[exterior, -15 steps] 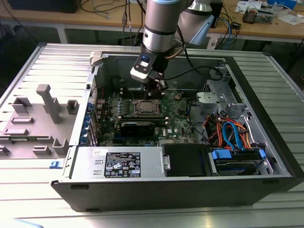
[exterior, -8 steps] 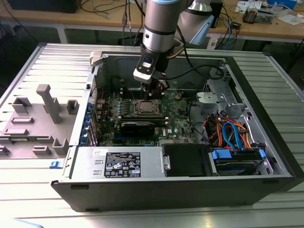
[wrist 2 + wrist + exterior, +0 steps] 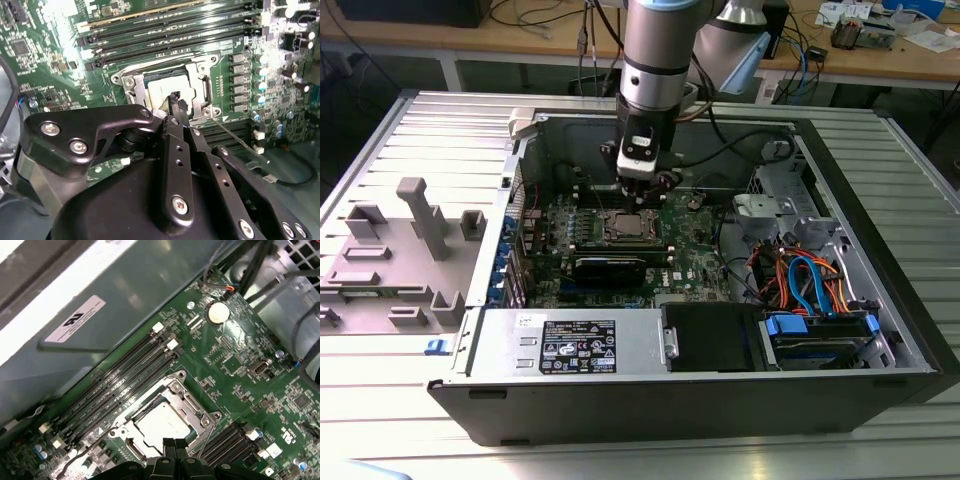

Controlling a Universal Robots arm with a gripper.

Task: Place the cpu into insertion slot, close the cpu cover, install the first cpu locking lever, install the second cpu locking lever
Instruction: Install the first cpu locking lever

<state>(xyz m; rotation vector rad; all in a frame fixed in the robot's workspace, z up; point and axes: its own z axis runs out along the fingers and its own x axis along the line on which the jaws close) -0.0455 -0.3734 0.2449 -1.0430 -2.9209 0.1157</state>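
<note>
Closed, empty hand [image 3: 177,101] hovers over one cpu [image 3: 162,426] seated under one cpu cover [image 3: 192,416].

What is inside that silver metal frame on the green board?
Inside the cpu cover you can see the cpu, its silvery top showing through the window. The insertion slot is underneath, hidden by the chip. The gripper hangs just above one edge.

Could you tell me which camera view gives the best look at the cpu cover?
The first wrist view: the cpu cover lies flat over the cpu, its frame visible on most sides. In the second wrist view the tool hides part of the cover. In the exterior view it sits small beneath the arm.
</note>
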